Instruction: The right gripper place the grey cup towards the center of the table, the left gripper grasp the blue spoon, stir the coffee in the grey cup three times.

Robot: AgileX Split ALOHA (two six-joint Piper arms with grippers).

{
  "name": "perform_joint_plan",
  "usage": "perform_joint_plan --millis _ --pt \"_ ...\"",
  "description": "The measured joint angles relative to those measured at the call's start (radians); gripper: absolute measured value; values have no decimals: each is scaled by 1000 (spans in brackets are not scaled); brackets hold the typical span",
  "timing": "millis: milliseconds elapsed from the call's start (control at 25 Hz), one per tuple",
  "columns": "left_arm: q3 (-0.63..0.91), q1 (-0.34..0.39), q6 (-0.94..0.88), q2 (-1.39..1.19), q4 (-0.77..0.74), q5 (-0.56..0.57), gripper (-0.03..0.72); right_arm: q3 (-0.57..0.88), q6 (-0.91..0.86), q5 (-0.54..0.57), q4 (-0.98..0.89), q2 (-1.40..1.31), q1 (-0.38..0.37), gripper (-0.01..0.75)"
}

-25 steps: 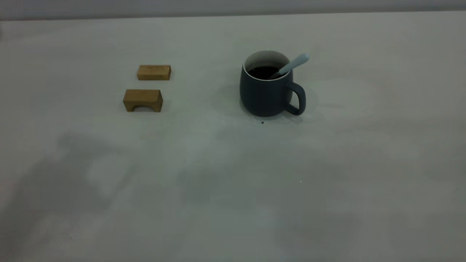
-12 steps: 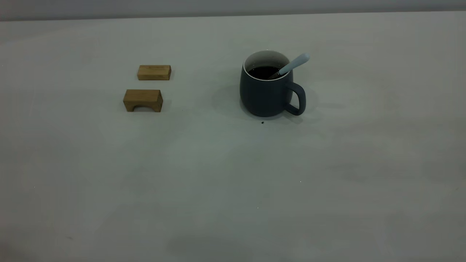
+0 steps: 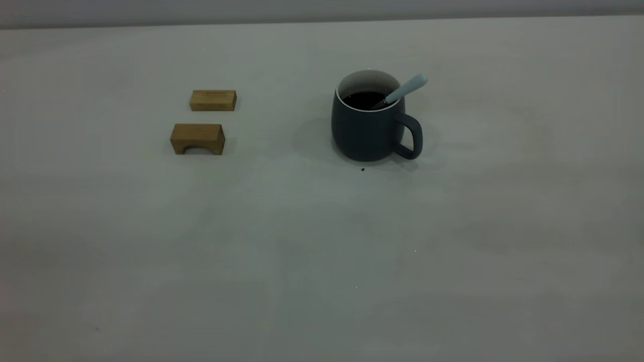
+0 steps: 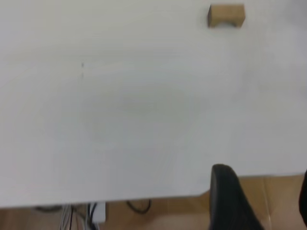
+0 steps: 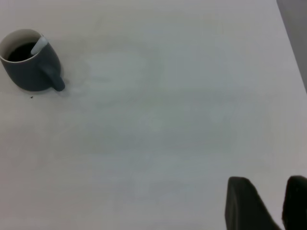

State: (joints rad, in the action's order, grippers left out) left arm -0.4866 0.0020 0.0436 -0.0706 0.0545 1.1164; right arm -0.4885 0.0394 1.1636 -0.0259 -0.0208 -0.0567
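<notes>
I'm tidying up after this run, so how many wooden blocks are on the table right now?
2. A flat wooden block lies at the table's left side, and an arched wooden block sits just in front of it. Both are well left of the grey cup. Nothing seems to hide more.

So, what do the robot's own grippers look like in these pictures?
Little shows. In the left wrist view, the left gripper appears as plain black, matte fingers with rounded tips. In the right wrist view, the right gripper looks alike: two black fingers. No markings or cables show on them. The exterior view shows neither arm.
</notes>
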Motion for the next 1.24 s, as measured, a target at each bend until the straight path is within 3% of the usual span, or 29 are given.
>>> perform_joint_plan --millis 1240 --pt "0 -19 1 90 0 11 432 0 0 0 0 0 0 238"
